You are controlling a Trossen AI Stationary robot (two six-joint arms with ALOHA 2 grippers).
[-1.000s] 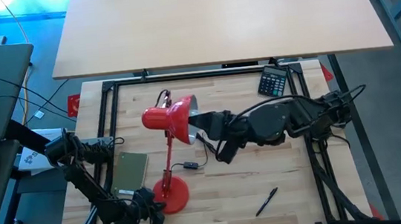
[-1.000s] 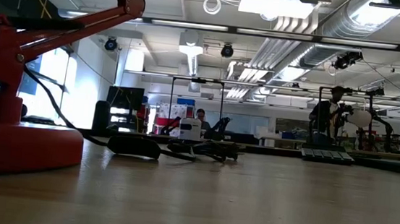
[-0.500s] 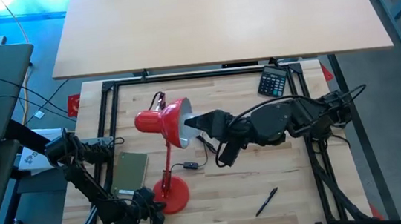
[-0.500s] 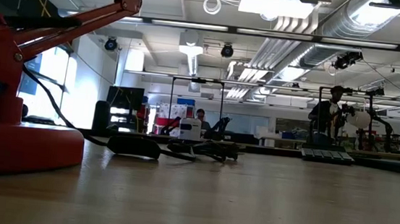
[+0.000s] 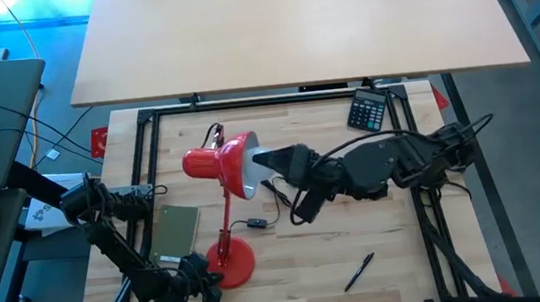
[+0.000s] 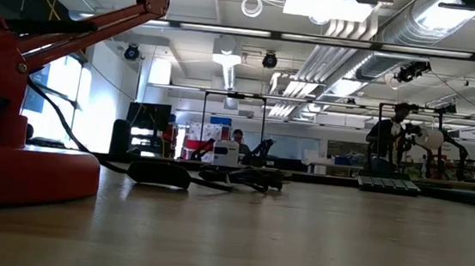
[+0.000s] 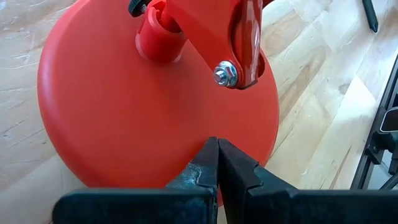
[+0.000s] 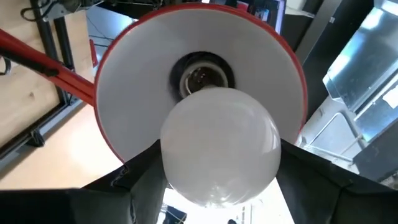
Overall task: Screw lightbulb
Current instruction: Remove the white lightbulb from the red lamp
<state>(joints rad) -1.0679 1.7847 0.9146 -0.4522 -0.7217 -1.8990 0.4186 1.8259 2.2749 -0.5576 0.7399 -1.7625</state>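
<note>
lightbulb (image 8: pixel 219 145) sits pinched between the two fingers of my right gripper (image 8: pixel 214 180), its round white globe toward my wrist and its narrow base pointing at the socket (image 8: pixel 202 76) deep in the lamp shade (image 8: pixel 261 68). the base looks just short of the socket, roughly lined up with it; i cannot tell whether the threads have met. i judge the bulb light, smooth and breakable, so i keep my hold on the widest part of the globe with only enough squeeze to turn it, never at the thin neck. from above, my right gripper (image 5: pixel 273 161) is at the mouth of the red shade (image 5: pixel 236 160), which hangs out sideways on the lamp's thin arm. my left gripper (image 7: pixel 217 163), jaws pressed together, rests its tips on the red lamp base (image 7: pixel 112 106) at the table's near edge, which should steady the lamp against twisting.
</note>
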